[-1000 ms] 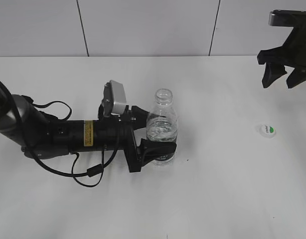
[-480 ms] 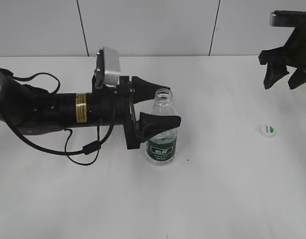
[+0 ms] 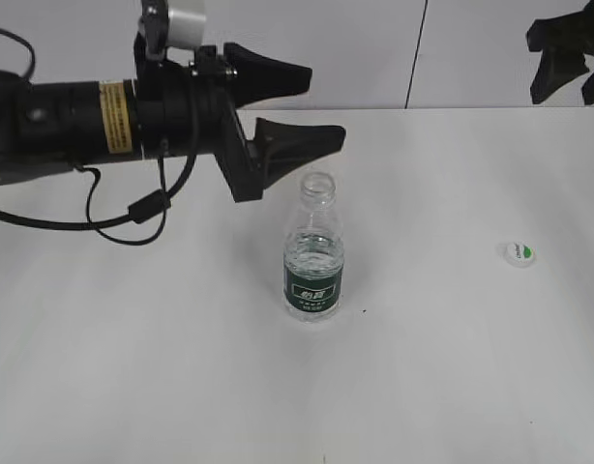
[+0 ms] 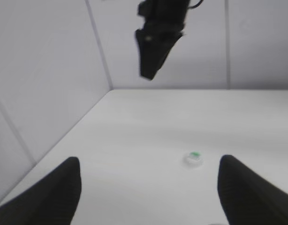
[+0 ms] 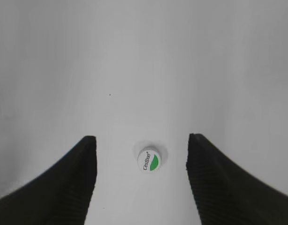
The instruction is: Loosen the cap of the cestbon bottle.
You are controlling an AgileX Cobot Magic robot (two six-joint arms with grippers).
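The cestbon bottle (image 3: 313,253), clear ribbed plastic w/ dark green label, stands uncapped mid-table, bare white table (image 3: 423,387) all round. We see its round white cap (image 3: 519,252) lying well apart at right. Left gripper (image 3: 321,101) hangs spread above the bottle's neck; right gripper (image 5: 140,154) gapes, empty, over the cap.

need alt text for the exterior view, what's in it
An uncapped cestbon bottle stands upright mid-table, its white cap lying apart on the table to its right. The left gripper hangs above and behind the bottle with jaws open and empty. Only part of the right gripper shows at the top right corner.
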